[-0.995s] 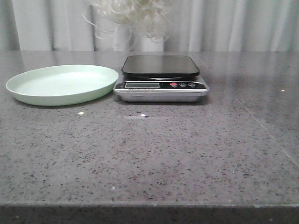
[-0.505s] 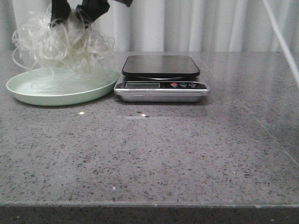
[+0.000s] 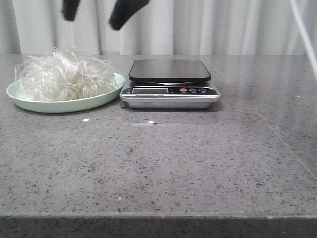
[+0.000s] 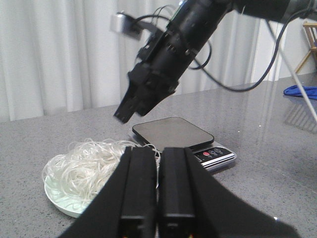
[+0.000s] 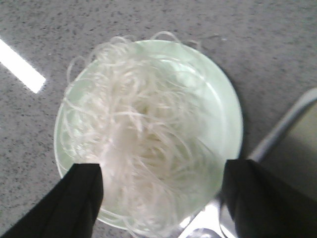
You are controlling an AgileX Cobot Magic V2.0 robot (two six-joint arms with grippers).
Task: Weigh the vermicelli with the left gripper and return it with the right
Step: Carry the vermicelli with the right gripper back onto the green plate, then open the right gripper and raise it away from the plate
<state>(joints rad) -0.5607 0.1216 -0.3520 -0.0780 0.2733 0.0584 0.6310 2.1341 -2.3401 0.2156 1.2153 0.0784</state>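
The fluffy clump of translucent white vermicelli (image 3: 64,75) is heaped on the pale green round plate (image 3: 101,100) beside the black-topped steel scale (image 3: 170,83). The right gripper (image 3: 96,11) is held spread and empty above it — the left gripper (image 4: 157,186) appears closed, holding nothing.

right end effector (image 3: 96,12) spread, left end effector (image 4: 156,198) closed
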